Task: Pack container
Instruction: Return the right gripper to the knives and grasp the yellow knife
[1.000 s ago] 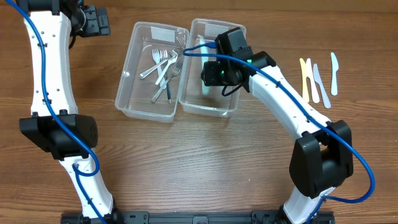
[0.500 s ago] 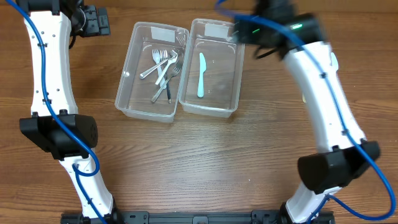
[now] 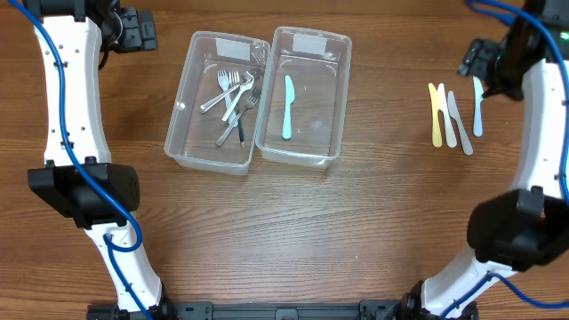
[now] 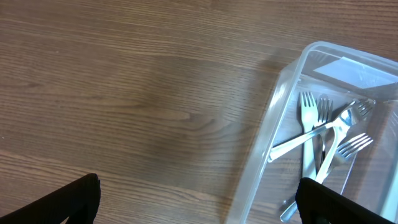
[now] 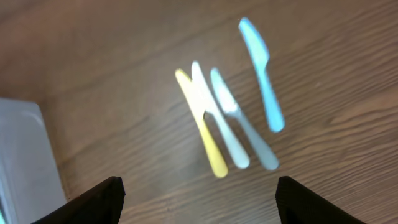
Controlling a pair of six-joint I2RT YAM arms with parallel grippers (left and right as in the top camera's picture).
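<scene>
overhead, my right gripper (image 3: 478,69) is hovering, jaws spread and empty, by the four loose knives (image 3: 451,111). a second ago it was over the right container (image 3: 344,89), where the teal knife (image 3: 287,107) is lying now. my left gripper (image 3: 142,33) is waiting wide open.

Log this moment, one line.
right tool: open, empty, near four knives | left tool: open | teal knife in right container | forks in left container

So the left arm (image 3: 69,98) is stretching up to the far left corner with the left pincer (image 3: 135,32) gaping wide and gripping nothing, while the right arm (image 3: 540,133) is reaching up the right side, the right pincer (image 3: 477,64) hanging open and empty too.
</scene>
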